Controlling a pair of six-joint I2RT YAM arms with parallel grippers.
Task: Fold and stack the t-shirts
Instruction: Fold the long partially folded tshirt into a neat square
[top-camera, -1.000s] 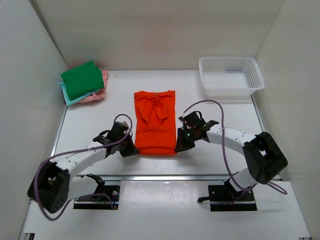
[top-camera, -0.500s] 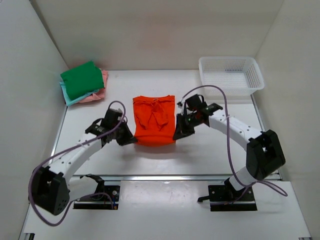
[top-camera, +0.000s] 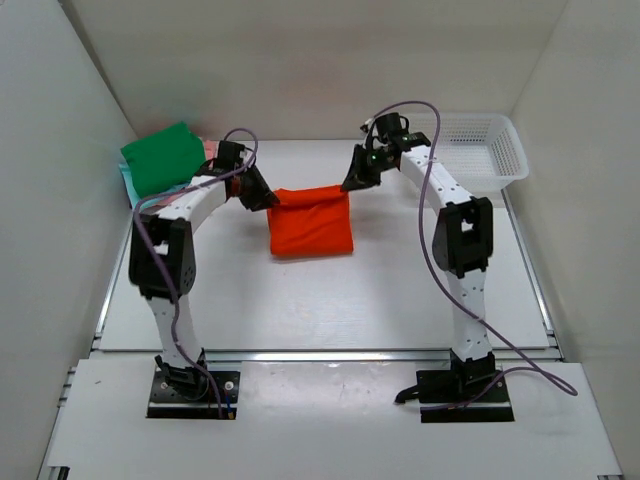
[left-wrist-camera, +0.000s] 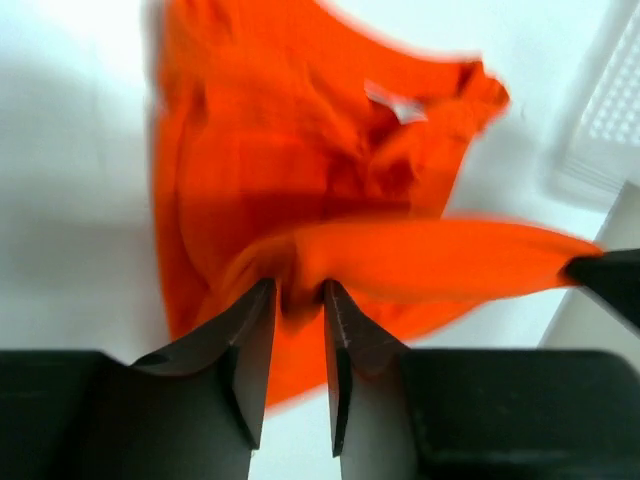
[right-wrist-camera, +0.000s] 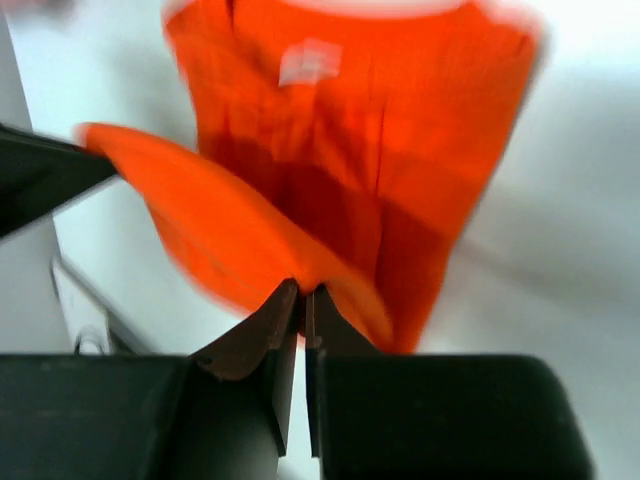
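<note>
We hold the orange t-shirt (top-camera: 311, 225) by one edge, which is raised above the rest of it. Our left jaws, almost closed, pinch a fold of cloth at its left end, and our right jaws are clamped tight on its right end. The shirt sits over the far middle of the worktop (top-camera: 400, 290), and the green t-shirt (top-camera: 163, 158) tops a stack at far left

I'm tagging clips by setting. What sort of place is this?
Probably a robotics lab cell, not a home: bare white walls box in a table, robot arms are bolted at its near edge, and an orange t-shirt, folded shirts and a mesh basket look staged.
</note>
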